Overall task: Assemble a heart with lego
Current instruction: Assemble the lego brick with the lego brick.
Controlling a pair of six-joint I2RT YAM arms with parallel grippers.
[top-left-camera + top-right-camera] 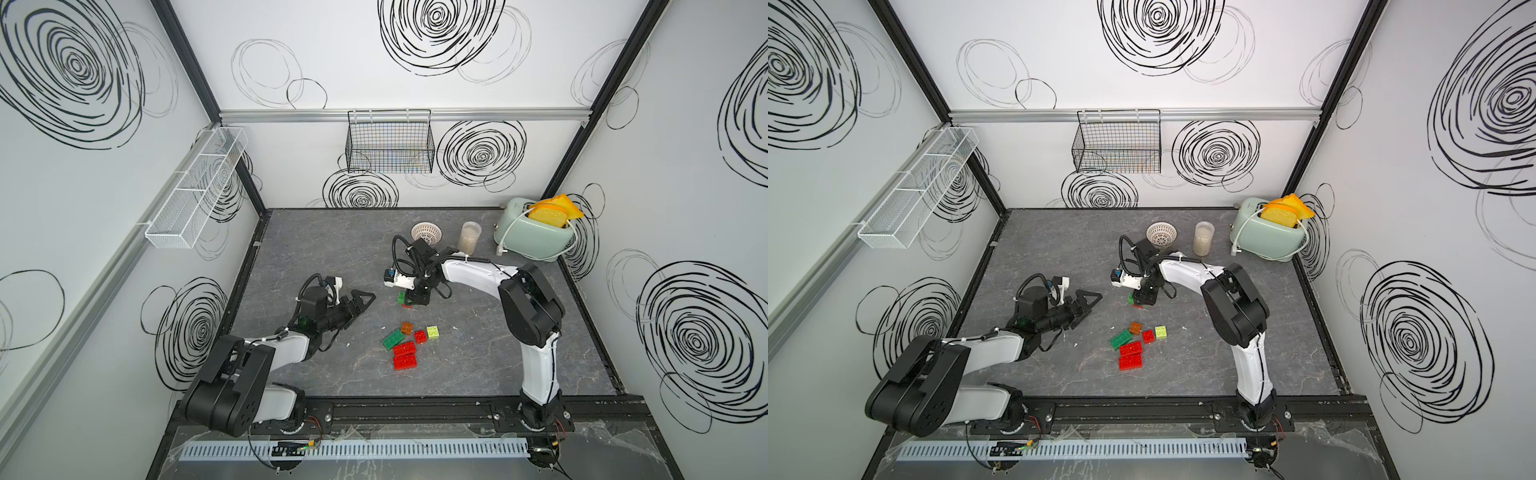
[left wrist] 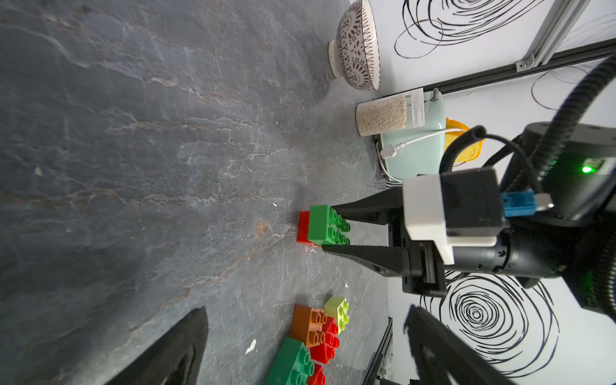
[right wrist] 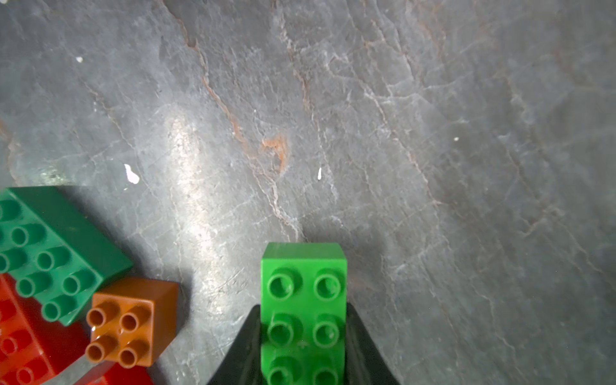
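My right gripper is shut on a bright green lego brick, studs up. That brick sits on a red brick, which seems to rest on the table. The other lego lies loose nearer the front: a dark green long brick, an orange one, a small red one, a lime-yellow one and two long red ones. My left gripper hovers open and empty to the left of the held brick, its fingers wide apart. No heart shape is in view.
A patterned bowl, a jar of grains and a mint toaster with bread stand at the back right. A black wire basket hangs on the back wall and a white mesh shelf on the left wall.
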